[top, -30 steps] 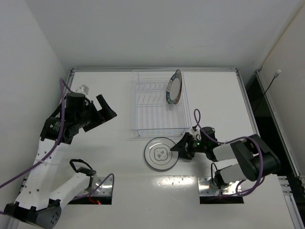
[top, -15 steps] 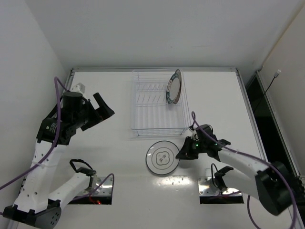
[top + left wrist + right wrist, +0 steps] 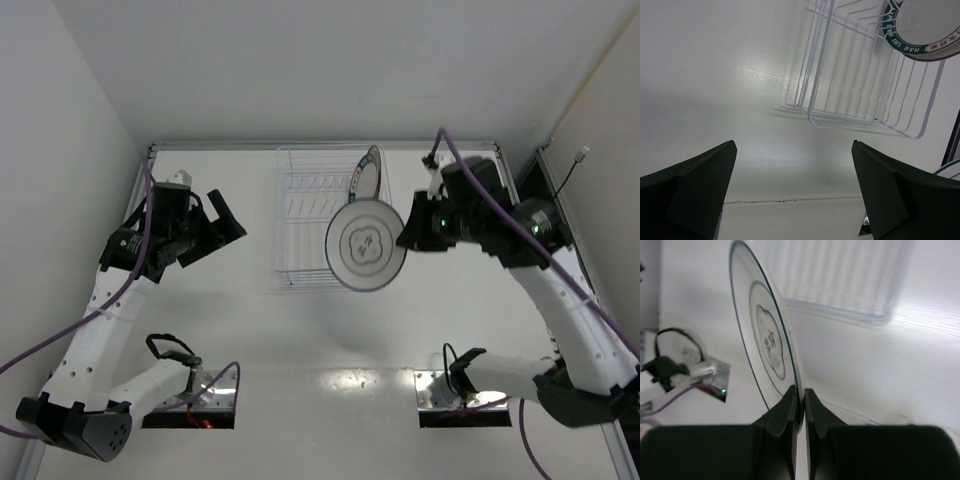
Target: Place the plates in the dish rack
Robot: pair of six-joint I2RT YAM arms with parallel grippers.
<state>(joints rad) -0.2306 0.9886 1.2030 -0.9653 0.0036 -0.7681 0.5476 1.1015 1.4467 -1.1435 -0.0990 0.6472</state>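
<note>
Top external, grey plate [image 3: 366, 246] lifted off table [image 3: 300, 340], right jaws gripping it, left jaws wide.

pale grey plate [image 3: 366, 246]: thin dark rings, dark motif at centre. 
white plate [image 3: 366, 182]: dark green rim band with white lettering, plain white inside it. 
dish rack [image 3: 305, 215]: white wire. 
table [image 3: 250, 320]: white. 
left gripper [image 3: 795, 195], right gripper [image 3: 799, 395]: black fingers. 
cables [image 3: 40, 353]: purple.

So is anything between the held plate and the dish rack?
Nothing visible. The grey plate, in the right pincer, hangs over the near right corner of the dish rack; the patterned plate stands farther back.
</note>
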